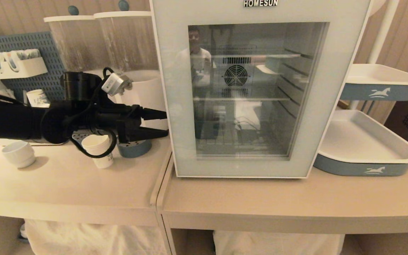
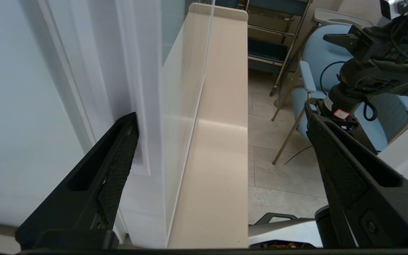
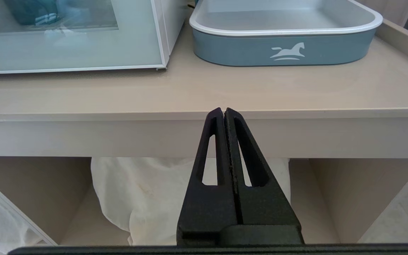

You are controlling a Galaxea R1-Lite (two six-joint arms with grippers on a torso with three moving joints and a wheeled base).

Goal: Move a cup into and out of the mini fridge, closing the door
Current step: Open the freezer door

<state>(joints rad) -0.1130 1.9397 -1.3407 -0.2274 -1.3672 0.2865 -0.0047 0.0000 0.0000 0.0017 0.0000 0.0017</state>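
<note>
At left centre, the black left gripper, jaws apart, straddles the closed pale blue-grey glass door's edge. The tapered white paper cup waits beside it. Next: likely pulling the door open.

Matte black arm and grippers

The left gripper is showing tapered black fingers with dimpled pads; a looped black cable and what is probably a small grey-white camera are sitting mid-left of the head frame. The right gripper is showing slotted black fingers.
</note>
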